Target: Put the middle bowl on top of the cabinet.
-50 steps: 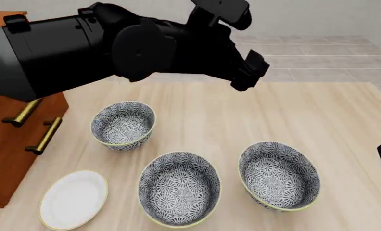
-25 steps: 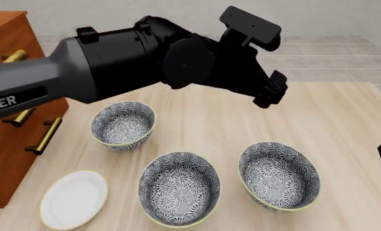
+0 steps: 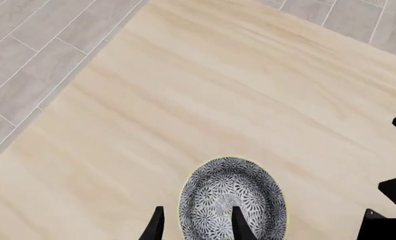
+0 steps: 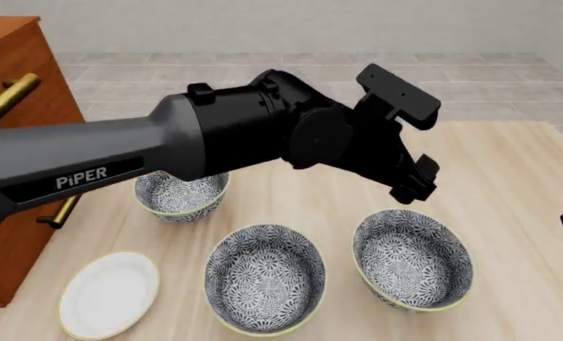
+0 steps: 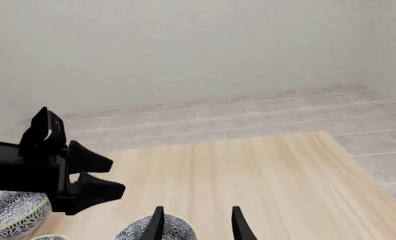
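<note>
Blue-and-white pattern everywhere: three bowls on the pale wooden table (image 4: 509, 163), count them. The middle bowl (image 4: 264, 277) sits at the bottom centre of the front view, empty and upright, with nothing touching it. One matching bowl (image 4: 180, 195) stands up and to its left, partly under the arm; the other bowl (image 4: 412, 258) is just to its right.

Over to the left gripper (image 4: 416, 181): it hangs in the air right of centre, above the right-hand bowl and up and to the right of the middle one, well clear of it. Its two fingers are parted with nothing between them; in the left wrist view the left gripper (image 3: 194, 226) has its fingertips (image 3: 239, 224) apart, framing the rim of a bowl far below.

One white plate (image 4: 109, 294) lies at the lower left. One reddish-brown cabinet (image 4: 11, 85) fills the left edge, its brass handles partly hidden by the arm.

The right gripper (image 5: 195, 223) shows its two fingers spread and empty in its own wrist view; only a dark sliver appears at the front view's right edge.
</note>
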